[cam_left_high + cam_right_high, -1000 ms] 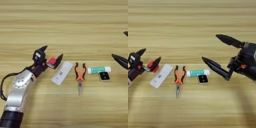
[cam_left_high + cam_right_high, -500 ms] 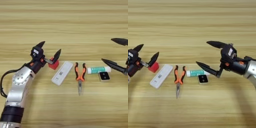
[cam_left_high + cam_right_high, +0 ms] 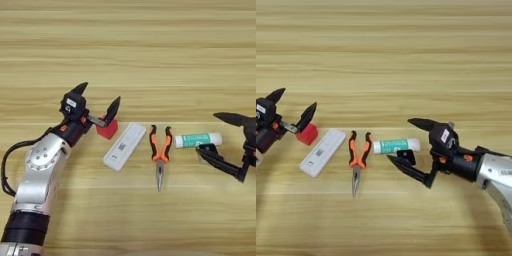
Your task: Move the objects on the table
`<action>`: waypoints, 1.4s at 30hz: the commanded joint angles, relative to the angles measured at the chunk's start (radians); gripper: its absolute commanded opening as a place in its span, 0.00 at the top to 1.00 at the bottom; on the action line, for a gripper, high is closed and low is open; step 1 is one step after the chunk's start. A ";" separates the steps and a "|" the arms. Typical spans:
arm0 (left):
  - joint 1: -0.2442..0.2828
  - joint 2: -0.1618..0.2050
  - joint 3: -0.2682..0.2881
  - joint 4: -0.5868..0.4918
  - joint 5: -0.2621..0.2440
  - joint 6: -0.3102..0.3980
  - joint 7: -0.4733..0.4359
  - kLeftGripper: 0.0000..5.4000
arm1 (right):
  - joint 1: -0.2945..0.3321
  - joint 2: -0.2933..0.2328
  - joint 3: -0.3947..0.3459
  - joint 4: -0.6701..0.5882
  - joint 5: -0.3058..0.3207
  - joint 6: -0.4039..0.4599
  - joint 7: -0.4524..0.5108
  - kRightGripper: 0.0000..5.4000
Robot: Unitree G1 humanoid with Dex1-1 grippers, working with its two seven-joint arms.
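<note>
The red cube (image 3: 107, 130) lies on the table (image 3: 130, 55), just below the right fingertip of my left gripper (image 3: 98, 97), which is open and holds nothing. To its right lie the white flat device (image 3: 125, 146), the orange-handled pliers (image 3: 160, 149) and the green-white tube (image 3: 396, 146). My right gripper (image 3: 399, 140) is open wide above the tube's right end, one finger beyond it and one in front. The black block (image 3: 408, 157) shows partly beside that near finger.
The objects lie in a row across the table's middle band. My left arm (image 3: 40, 170) reaches in from the lower left and my right arm (image 3: 486, 172) from the lower right.
My right gripper has come down toward the tube and black block. My left gripper has barely moved above the red cube, which stays on the table.
</note>
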 commanded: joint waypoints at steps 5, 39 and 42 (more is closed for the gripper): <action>-0.014 -0.007 0.005 0.001 0.010 -0.006 0.009 0.00 | 0.095 0.065 0.055 0.028 -0.063 -0.009 -0.071 0.00; -0.016 -0.014 0.023 -0.003 -0.010 -0.021 -0.014 0.00 | 0.129 0.206 0.075 0.106 -0.162 0.079 -0.293 0.00; -0.016 -0.014 0.023 -0.004 -0.011 -0.022 -0.016 0.00 | 0.110 0.222 0.074 0.127 -0.171 0.100 -0.323 0.00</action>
